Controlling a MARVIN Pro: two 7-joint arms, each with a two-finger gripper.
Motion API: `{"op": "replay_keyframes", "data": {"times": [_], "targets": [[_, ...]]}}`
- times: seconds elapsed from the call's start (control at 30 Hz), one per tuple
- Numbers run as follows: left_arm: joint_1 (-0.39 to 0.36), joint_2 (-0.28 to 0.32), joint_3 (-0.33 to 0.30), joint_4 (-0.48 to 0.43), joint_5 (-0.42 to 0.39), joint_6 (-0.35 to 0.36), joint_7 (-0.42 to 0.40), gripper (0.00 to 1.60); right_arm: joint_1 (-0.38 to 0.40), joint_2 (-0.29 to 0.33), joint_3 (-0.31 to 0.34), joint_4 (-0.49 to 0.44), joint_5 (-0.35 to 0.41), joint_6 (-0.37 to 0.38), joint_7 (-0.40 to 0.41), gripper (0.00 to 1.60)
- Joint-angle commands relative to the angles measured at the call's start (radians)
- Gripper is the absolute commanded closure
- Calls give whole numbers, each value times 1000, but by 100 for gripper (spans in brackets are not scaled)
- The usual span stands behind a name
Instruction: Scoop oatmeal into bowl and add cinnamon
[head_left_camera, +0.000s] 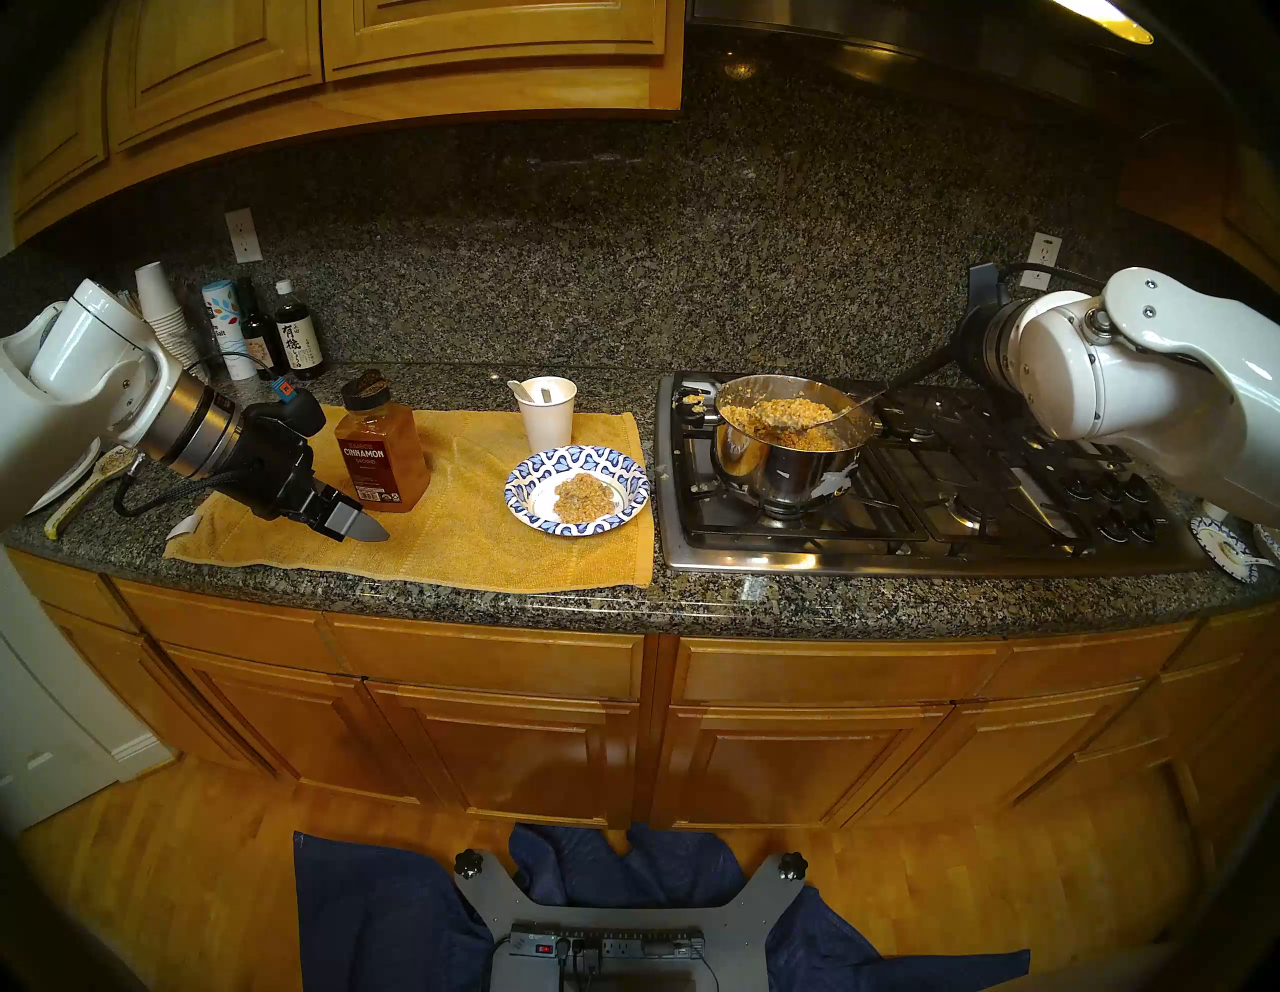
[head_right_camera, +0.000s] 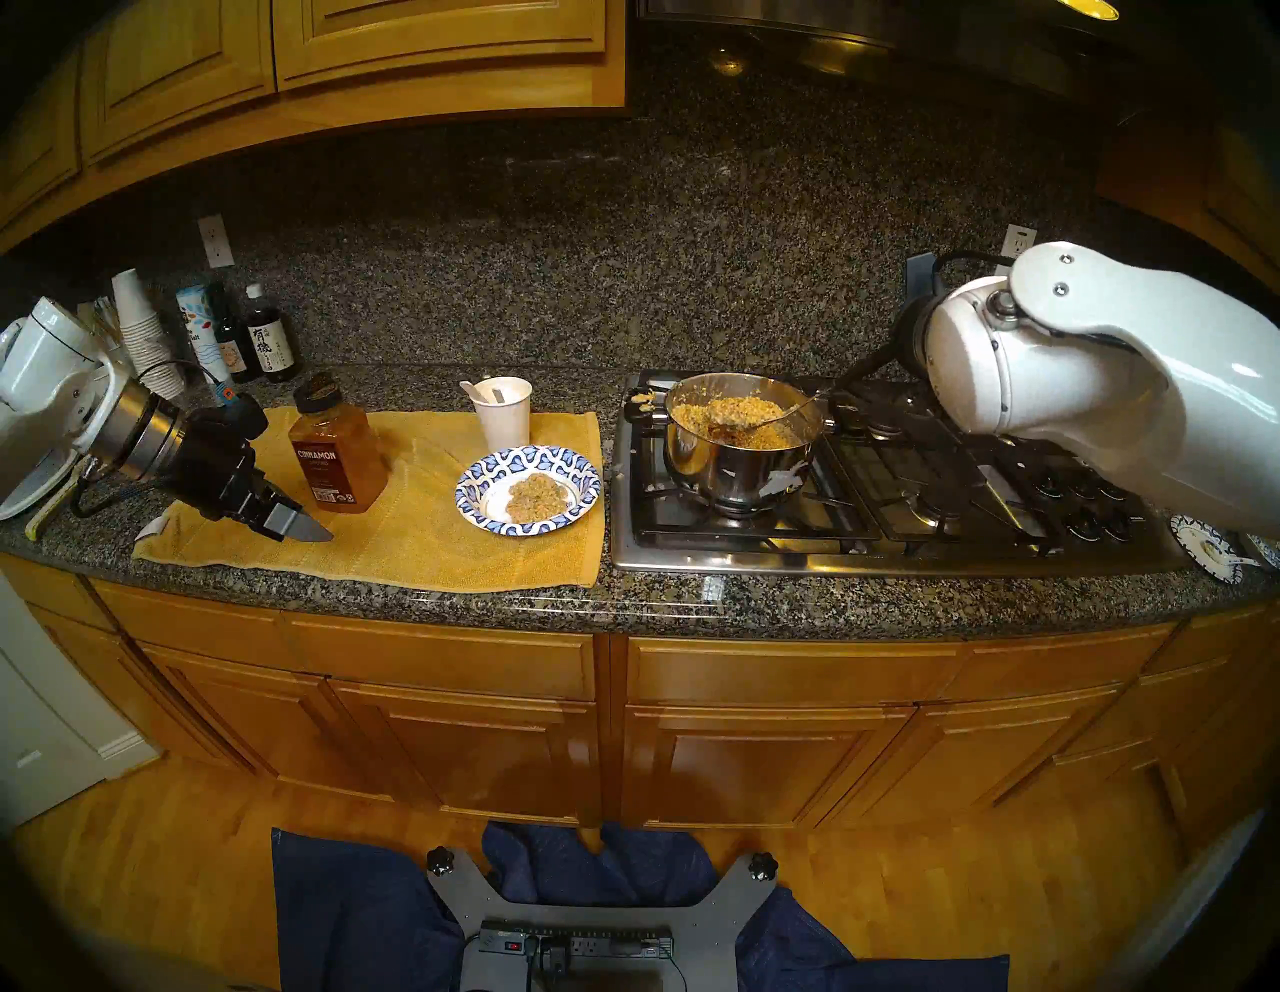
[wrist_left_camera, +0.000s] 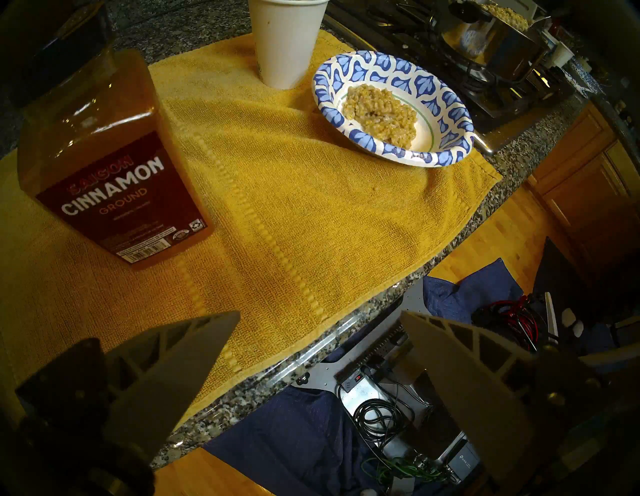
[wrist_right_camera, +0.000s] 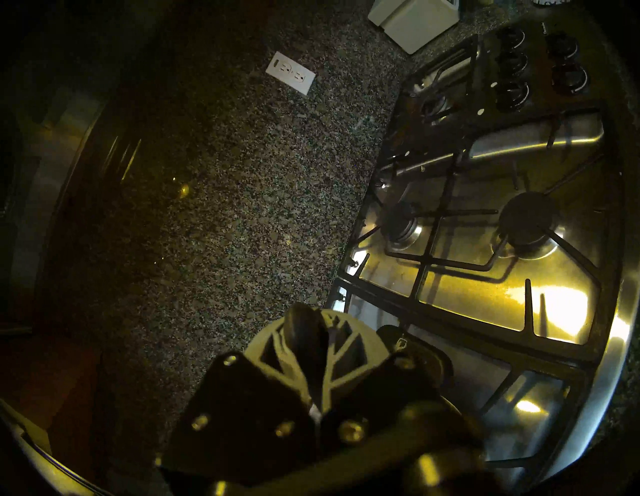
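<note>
- Right gripper (wrist_right_camera: 311, 332): jaws pinch the dark spoon handle (wrist_right_camera: 301, 329), fingers pressed together on it. You see this in the right wrist view only; in the head views the arm hides the grip.
- Spoon (head_left_camera: 796, 421): the loaded bowl end sits above the pot (head_left_camera: 789, 450), over the oatmeal (head_left_camera: 776, 410), and the handle runs back right toward the wrist. The load looks heaped.
- Bowl (head_left_camera: 526, 478): on the yellow towel (head_left_camera: 450, 540), left of the stove (head_left_camera: 900, 499), just in front of the cup (head_left_camera: 547, 419). One lump of oatmeal already sits in its centre.
- Cinnamon (head_left_camera: 379, 454): upright on the towel, cap on, well left of the bowl.
- Left gripper (head_left_camera: 357, 526): jaws spread, empty, hovering over the towel just in front of the cinnamon.
- Step in hand, by my reading: carry the second scoop to the bowl.
- Keep the spoon level as you clear the pot rim; tilt only once over the bowl's white centre.
- Travel left slowly. The mass looks sticky, so expect it to cling; roll the wrist well over and pause there.
- Pass in front of the cup, not over it.
- The paper bowl is light: do not press the spoon on its rim.
- Hold the left arm where it is until the spoon is clear.
</note>
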Motion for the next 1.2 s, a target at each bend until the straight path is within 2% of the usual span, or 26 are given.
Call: {"op": "replay_keyframes", "data": {"times": [0.0, 0.23, 0.53, 0.77, 1.17], "targets": [[-31, -2, -30, 1, 0, -1, 0, 0, 86, -33, 20, 27, -4, 0, -92, 160], [-31, -2, -30, 1, 0, -1, 0, 0, 111, -58, 4, 33, 6, 0, -113, 160], [-31, -2, -30, 1, 0, -1, 0, 0, 145, -85, -18, 37, 38, 0, -97, 160], [-31, -2, -30, 1, 0, -1, 0, 0, 167, -118, -11, 35, 58, 0, -105, 160], [-31, -2, -30, 1, 0, -1, 0, 0, 173, -224, 28, 40, 148, 0, -70, 160]]}}
